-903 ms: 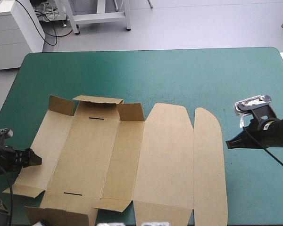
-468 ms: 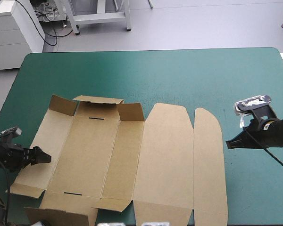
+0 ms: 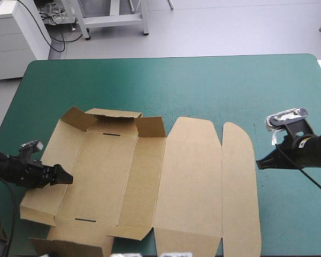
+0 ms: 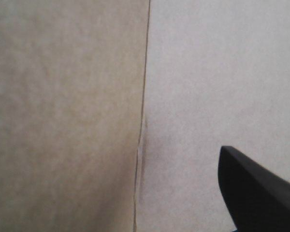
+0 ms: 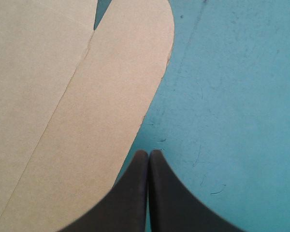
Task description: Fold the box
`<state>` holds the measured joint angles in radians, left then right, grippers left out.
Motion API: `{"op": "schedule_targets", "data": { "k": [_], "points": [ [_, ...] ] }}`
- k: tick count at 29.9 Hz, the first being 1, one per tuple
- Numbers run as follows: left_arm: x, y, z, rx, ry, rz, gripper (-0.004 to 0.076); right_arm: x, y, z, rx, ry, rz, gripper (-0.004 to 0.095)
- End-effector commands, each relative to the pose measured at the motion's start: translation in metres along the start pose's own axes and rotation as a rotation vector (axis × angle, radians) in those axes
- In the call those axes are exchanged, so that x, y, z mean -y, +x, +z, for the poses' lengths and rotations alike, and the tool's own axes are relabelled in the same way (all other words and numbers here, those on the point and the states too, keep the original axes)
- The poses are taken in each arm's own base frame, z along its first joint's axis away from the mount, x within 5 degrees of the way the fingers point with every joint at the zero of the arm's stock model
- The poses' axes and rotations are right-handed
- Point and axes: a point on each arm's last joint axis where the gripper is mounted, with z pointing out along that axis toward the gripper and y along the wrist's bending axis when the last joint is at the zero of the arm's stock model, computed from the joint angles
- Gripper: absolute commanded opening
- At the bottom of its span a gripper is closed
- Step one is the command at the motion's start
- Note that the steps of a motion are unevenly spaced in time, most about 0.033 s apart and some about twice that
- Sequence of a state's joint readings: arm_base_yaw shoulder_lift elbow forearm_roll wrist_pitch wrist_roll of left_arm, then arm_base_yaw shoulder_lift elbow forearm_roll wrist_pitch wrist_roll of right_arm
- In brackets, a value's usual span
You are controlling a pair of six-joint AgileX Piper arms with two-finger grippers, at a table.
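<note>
From above, the box [image 3: 182, 176] lies opened out on the near half of the table [image 3: 203, 80], a brown sheet on the teal-green cover. The only marks I can pick out on the board are creases and two thin slots [image 3: 109, 134]. Its far-left flaps [image 3: 112, 114] stand up, and the left panel looks tipped up. The left end effector [image 3: 68, 178] sits over that panel, while the right end effector [image 3: 258, 162] hangs over the cover just beside the box's rounded right flap. In the left wrist view, board fills everything, and one black finger [image 4: 261, 193] stands well off the middle, so this end effector is open. In the right wrist view, the fingers [image 5: 130, 193] meet in one point, closed, just off the flap's curved edge.
</note>
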<state>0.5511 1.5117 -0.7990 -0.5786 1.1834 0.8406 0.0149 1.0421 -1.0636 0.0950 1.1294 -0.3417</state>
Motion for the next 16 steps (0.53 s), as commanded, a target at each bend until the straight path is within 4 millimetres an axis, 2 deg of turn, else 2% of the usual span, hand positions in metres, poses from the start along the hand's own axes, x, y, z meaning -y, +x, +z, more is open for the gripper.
{"op": "schedule_targets", "data": {
  "k": [1,4,11,16],
  "points": [
    [0.0046,0.0119,0.003,-0.136,0.029,-0.005,0.0575,0.0022,-0.0055,-0.0111,0.079,0.026,0.0,-0.0016],
    [0.0036,0.0112,0.0013,-0.141,0.013,-0.014,0.0523,0.0022,-0.0055,-0.0111,0.079,0.026,0.0,-0.0016],
    [0.005,0.0098,0.0015,-0.126,0.027,-0.024,0.0306,0.0028,-0.007,-0.0113,0.096,0.032,0.0,-0.0016],
    [0.0061,0.0086,0.0016,-0.114,0.039,-0.035,0.0223,0.0029,-0.0074,-0.0113,0.1,0.033,0.0,-0.0016]
  ]
}}
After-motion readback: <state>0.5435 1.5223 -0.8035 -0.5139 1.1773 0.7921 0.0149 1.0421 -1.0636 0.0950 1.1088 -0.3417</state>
